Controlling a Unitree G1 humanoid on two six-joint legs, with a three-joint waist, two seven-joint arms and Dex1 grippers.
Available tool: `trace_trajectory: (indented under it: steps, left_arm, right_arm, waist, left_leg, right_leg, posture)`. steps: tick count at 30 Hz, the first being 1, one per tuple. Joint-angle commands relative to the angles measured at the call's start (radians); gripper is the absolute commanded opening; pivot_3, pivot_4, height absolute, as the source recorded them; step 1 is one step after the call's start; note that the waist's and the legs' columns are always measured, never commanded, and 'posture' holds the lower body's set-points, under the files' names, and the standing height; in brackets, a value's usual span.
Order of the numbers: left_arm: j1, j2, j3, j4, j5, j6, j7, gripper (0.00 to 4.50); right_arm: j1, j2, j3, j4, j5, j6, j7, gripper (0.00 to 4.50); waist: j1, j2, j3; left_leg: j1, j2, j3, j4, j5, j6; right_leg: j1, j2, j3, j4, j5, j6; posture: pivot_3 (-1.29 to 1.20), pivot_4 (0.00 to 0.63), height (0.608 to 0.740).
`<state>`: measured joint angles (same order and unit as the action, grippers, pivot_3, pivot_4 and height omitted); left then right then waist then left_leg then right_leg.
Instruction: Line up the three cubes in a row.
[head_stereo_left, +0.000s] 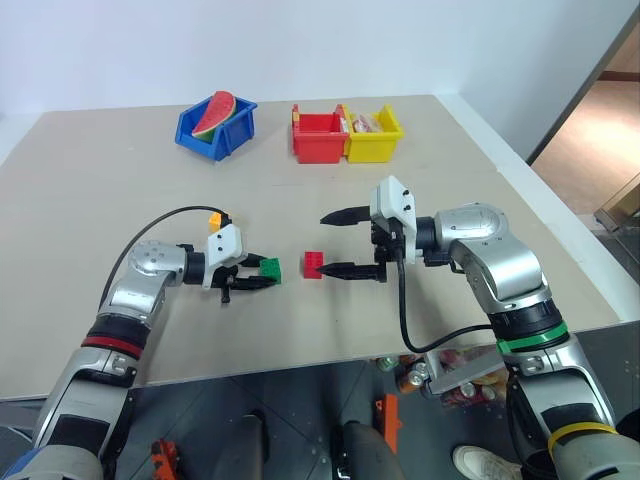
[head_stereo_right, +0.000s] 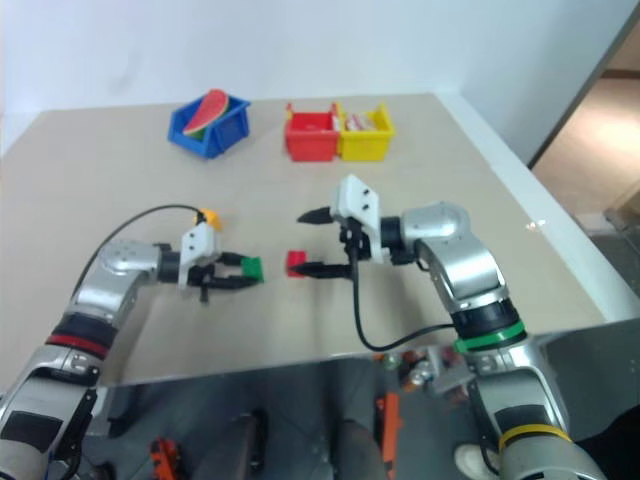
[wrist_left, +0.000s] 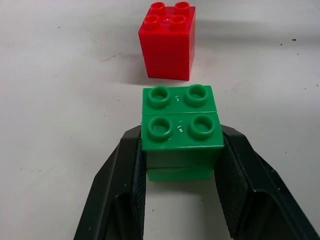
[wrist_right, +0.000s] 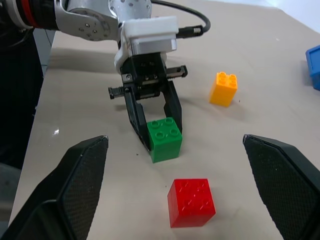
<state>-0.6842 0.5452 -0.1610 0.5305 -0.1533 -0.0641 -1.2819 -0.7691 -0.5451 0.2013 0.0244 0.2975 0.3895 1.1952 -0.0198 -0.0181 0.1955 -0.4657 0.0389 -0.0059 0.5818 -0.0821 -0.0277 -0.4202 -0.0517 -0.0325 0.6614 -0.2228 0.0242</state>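
Nearest, left gripper (head_stereo_left: 268, 275) with fingers (wrist_left: 127, 185) clamped on green cube (wrist_left: 181, 129), set low on the surface (head_stereo_left: 100, 190) just beside red cube (head_stereo_left: 314, 264). Right gripper (head_stereo_left: 335, 242) spread wide with nothing between its fingers, hovering just past the red cube on the far side from the green. Orange-yellow cube (wrist_right: 223, 88) apart behind the left gripper; blue bin (head_stereo_left: 216, 128) with watermelon slice (head_stereo_left: 214, 113), red bin (head_stereo_left: 319, 136) and yellow bin (head_stereo_left: 373, 133) at the far edge.
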Motion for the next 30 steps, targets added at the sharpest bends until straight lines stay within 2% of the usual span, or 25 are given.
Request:
trace_trajectory:
  steps: [1, 7, 8, 13, 18, 22, 26, 30]
  left_arm:
    - [-0.022, 0.006, -0.01, 0.011, 0.017, -0.012, -0.025, 2.34]
    - [-0.034, 0.017, -0.005, 0.006, 0.025, -0.031, -0.035, 4.33]
    - [-0.037, 0.022, -0.003, 0.003, 0.026, -0.033, -0.036, 4.44]
    - [-0.043, 0.057, 0.02, -0.036, 0.011, -0.029, -0.04, 4.44]
    - [-0.005, 0.126, 0.065, -0.18, -0.043, 0.059, -0.033, 4.44]
    - [0.013, 0.157, 0.163, -0.36, -0.16, 0.294, 0.045, 4.44]
    - [-0.008, 0.134, 0.257, -0.43, -0.219, 0.471, 0.22, 4.44]
    - [0.051, 0.048, 0.338, -0.427, -0.122, 0.473, 0.569, 4.44]
  right_arm:
    - [-0.005, -0.008, -0.01, -0.038, 0.004, -0.007, -0.002, 4.5]
    - [-0.002, -0.006, -0.01, -0.046, 0.006, -0.001, -0.004, 4.5]
    - [-0.002, -0.006, -0.01, -0.044, 0.005, -0.002, -0.004, 4.5]
    - [-0.006, -0.003, -0.01, -0.037, 0.003, -0.006, -0.004, 4.5]
    - [-0.01, 0.0, -0.011, -0.031, 0.001, -0.011, -0.003, 4.5]
    - [-0.011, -0.001, -0.014, -0.02, -0.003, -0.021, 0.001, 4.5]
    - [-0.013, -0.001, -0.014, -0.013, -0.004, -0.028, 0.002, 4.5]
    - [-0.021, 0.008, -0.01, 0.004, -0.007, -0.043, 0.004, 4.5]
  waist:
    - [0.0, 0.0, 0.0]
    - [0.0, 0.0, 0.0]
    - [0.0, 0.0, 0.0]
    - [0.0, 0.0, 0.0]
    - [-0.001, 0.0, 0.0]
    - [-0.001, 0.0, 0.0]
    - [-0.001, 0.0, 0.0]
    - [-0.001, 0.0, 0.0]
  left_leg:
    - [0.0, 0.0, 0.0, 0.0, 0.0, 0.0]
    - [-0.003, 0.002, 0.0, 0.0, 0.0, 0.0]
    - [-0.003, 0.002, 0.0, 0.0, 0.0, 0.0]
    - [-0.003, 0.004, 0.001, 0.001, 0.0, 0.0]
    - [-0.004, 0.007, 0.001, 0.001, 0.0, 0.0]
    - [-0.004, 0.008, 0.001, 0.001, 0.0, 0.0]
    - [-0.004, 0.008, 0.001, 0.001, 0.0, 0.0]
    - [-0.003, 0.008, 0.001, 0.002, 0.0, 0.0]
  right_leg:
    - [0.0, 0.0, 0.0, 0.0, 0.0, 0.0]
    - [-0.003, 0.001, 0.0, 0.0, 0.0, 0.0]
    - [-0.003, 0.002, 0.0, 0.0, 0.0, 0.0]
    - [-0.003, 0.004, 0.0, 0.0, 0.0, -0.001]
    - [-0.004, 0.007, 0.0, 0.0, 0.002, -0.004]
    - [-0.004, 0.007, 0.0, 0.0, 0.001, -0.004]
    - [-0.004, 0.007, 0.0, 0.0, 0.001, -0.004]
    - [-0.003, 0.008, 0.0, 0.0, 0.002, -0.003]
  posture:
    - [0.0, 0.15, 0.74]
    - [0.0, 0.15, 0.74]
    - [0.0, 0.15, 0.74]
    - [0.0, 0.15, 0.74]
    - [0.0, 0.15, 0.74]
    - [0.0, 0.15, 0.74]
    - [0.0, 0.15, 0.74]
    - [0.0, 0.15, 0.74]
